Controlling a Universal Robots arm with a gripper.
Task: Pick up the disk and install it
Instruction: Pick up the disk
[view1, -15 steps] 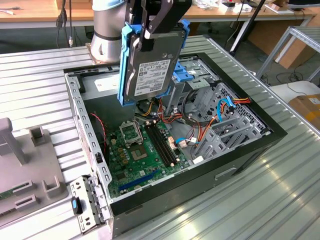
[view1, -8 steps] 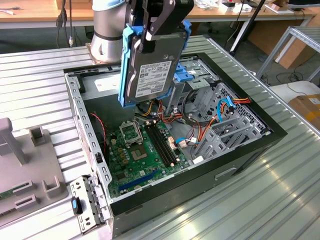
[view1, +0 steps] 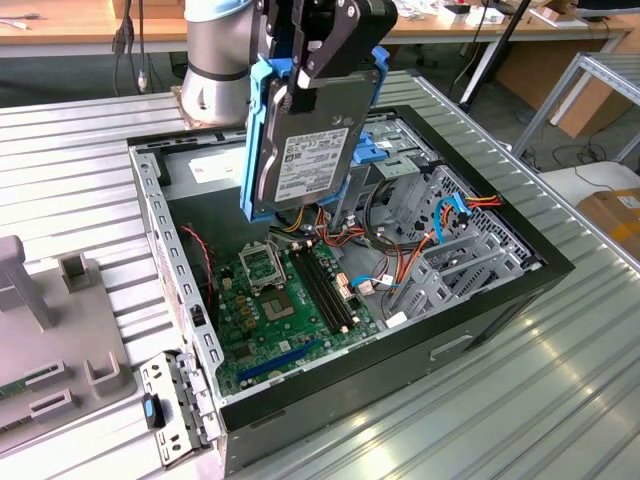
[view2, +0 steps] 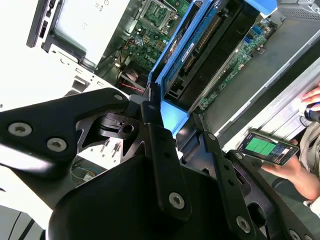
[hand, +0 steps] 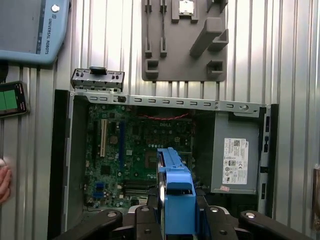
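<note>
The disk (view1: 305, 150), a grey metal drive with a white label and a blue frame, hangs upright above the open computer case (view1: 480, 310). My gripper (view1: 310, 80) is shut on its upper edge, one black finger on each face. In the second wrist view the disk (view2: 200, 45) runs away from the gripper (view2: 184, 131), clamped between the fingers (view2: 162, 150). In the first wrist view the disk's blue edge (hand: 177, 190) stands over the motherboard (hand: 130, 150), with the gripper (hand: 177, 222) around it.
Inside the case are the motherboard (view1: 290, 300), coloured cables and a metal drive cage (view1: 400, 175). A grey power-supply box (hand: 235, 160) sits at one end. A grey fixture (view1: 40, 330) lies beside the case. A person's hand holds a phone (view2: 267, 147) nearby.
</note>
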